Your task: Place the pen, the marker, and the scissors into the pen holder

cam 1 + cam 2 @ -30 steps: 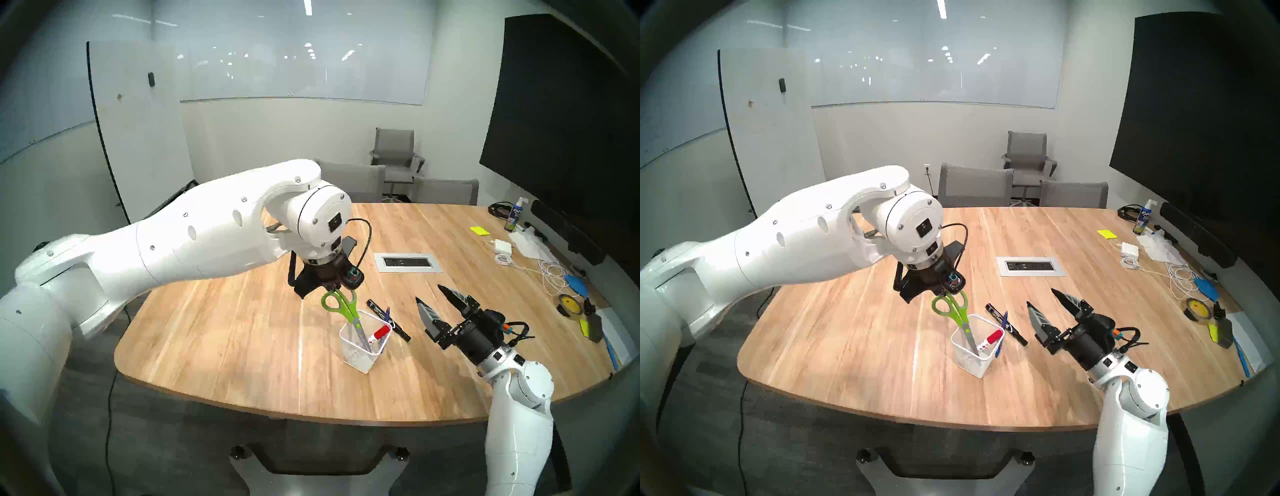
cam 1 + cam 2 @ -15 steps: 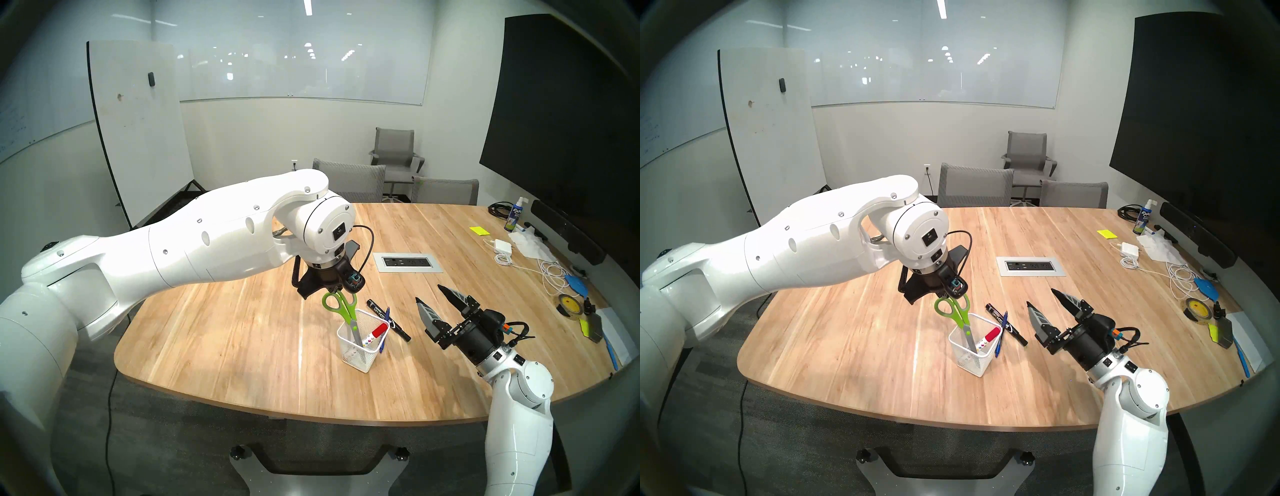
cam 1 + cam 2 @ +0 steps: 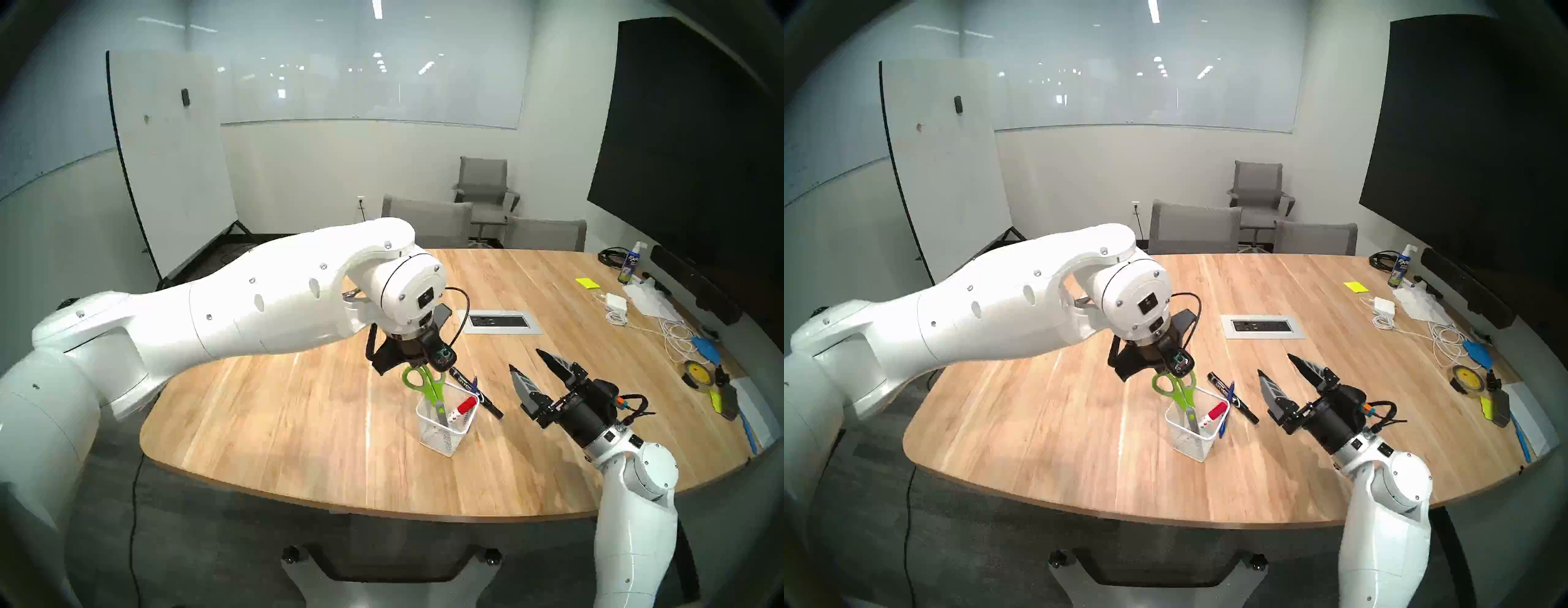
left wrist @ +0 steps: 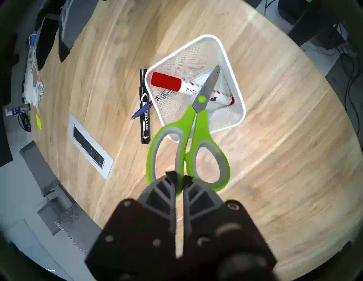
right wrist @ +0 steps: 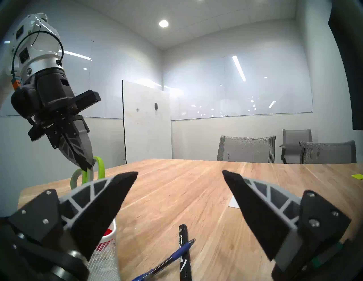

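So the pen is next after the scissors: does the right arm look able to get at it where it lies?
Probably yes. The right gripper is open and free, and the pen lies just ahead, though it rests across the black marker beside the pen holder.

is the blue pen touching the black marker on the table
Touching. In the left wrist view the blue pen lies across the black marker, beside the pen holder; the right wrist view shows the same crossing.

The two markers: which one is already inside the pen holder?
The red-capped white marker lies slanted inside the pen holder. The black marker lies flat on the table outside it, under the blue pen.
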Robot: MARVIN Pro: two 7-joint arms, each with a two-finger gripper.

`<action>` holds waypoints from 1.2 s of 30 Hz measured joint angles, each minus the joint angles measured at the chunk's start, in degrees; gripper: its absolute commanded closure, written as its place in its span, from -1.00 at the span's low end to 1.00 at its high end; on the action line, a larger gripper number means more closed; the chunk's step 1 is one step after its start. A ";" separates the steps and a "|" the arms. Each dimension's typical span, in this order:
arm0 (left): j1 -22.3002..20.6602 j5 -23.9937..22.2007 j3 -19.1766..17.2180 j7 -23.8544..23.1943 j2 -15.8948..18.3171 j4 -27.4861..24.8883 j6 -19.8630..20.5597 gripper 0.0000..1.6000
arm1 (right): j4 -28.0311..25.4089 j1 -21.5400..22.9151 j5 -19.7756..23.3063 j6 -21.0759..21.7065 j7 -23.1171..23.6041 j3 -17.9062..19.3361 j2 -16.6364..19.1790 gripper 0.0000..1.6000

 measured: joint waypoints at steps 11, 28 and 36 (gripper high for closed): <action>1.81 -4.66 -4.55 1.83 0.02 -0.35 5.59 -1.00 | 0.01 0.05 -0.08 0.01 0.10 0.07 -0.07 -1.00; 4.02 -11.91 -17.18 7.62 6.68 -3.26 14.10 -1.00 | 0.04 0.14 -0.19 0.01 0.30 0.20 -0.17 -1.00; 7.86 -18.22 -25.17 14.61 11.15 -8.09 18.68 -1.00 | 0.05 0.21 -0.26 0.01 0.38 0.25 -0.22 -1.00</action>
